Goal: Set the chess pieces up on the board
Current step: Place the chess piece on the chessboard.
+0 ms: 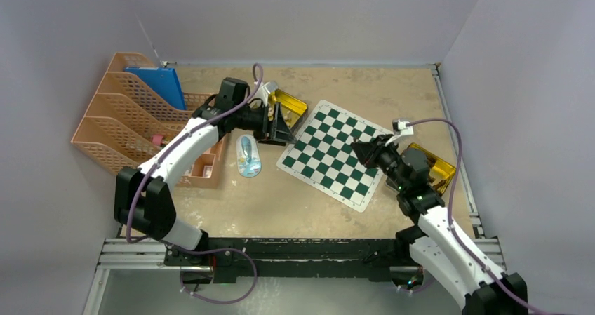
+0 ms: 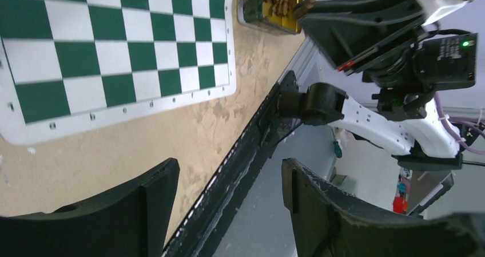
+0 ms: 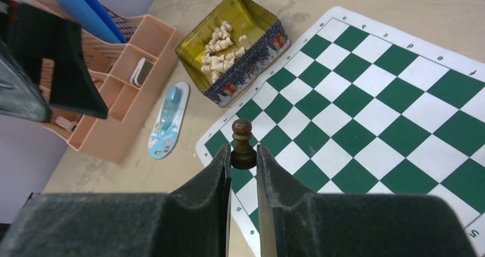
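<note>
- Left gripper point(image 2: 229, 182): jaws apart, nothing between them; near gold tin point(image 3: 251, 68) of pale pieces point(image 3: 220, 45).
- Board point(image 1: 331, 155): flat, no pieces set yet.
- Dark pawn point(image 3: 242, 145): pinched low on its body by right gripper point(image 3: 243, 155), over the board.
- Handling: likely light, rigid, smooth wood that tips easily; grip low, release upright.

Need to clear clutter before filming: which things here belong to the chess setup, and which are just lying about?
For the job: board, dark pawn in the right gripper, tin of pale pieces, second gold tin.
Lying about: orange file organiser, blue folder, blue item in a blister pack.
</note>
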`<state>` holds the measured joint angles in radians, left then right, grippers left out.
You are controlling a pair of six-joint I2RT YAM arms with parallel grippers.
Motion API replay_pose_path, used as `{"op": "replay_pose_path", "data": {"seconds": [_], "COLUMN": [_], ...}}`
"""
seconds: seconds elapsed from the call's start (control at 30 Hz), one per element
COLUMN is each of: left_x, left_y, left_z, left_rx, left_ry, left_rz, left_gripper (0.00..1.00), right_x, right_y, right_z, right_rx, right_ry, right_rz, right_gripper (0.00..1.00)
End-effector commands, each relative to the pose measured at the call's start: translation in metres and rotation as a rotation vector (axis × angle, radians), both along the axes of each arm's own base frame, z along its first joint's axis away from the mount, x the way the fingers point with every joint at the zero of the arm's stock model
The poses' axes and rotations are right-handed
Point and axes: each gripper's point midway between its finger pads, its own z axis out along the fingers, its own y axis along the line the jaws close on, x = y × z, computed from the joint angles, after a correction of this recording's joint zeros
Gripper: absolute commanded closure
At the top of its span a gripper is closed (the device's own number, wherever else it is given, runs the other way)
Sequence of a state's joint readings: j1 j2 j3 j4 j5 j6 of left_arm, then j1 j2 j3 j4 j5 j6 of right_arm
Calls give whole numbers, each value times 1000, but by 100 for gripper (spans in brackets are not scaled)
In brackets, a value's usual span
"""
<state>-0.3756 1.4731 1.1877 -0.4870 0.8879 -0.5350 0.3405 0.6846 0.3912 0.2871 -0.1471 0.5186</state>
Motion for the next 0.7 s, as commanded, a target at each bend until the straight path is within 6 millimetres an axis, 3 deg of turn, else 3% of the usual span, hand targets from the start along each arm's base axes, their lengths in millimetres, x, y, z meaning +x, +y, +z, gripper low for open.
{"op": "replay_pose_path", "data": {"seconds": [0.0,0.27,0.5,0.67], "left_x": [31,41,39,34], "left_y": [-11,-19,-32,-48], "left_z": [27,10,22,20], "left_rx": [-5,-39,-76,-66], "left_ry": [-174,-175,-194,-182], "left_rz": [3,4,-47,-77], "left_gripper": [35,36,37,39], "right_x": [15,15,8,9], "right_y": [17,41,87,104], "right_z": [15,32,34,44], "right_rx": [-2,-24,-91,-103], "right_ry": [-80,-196,-259,-290], "right_rz": [64,157,274,288], "right_gripper": [84,84,83,83]}}
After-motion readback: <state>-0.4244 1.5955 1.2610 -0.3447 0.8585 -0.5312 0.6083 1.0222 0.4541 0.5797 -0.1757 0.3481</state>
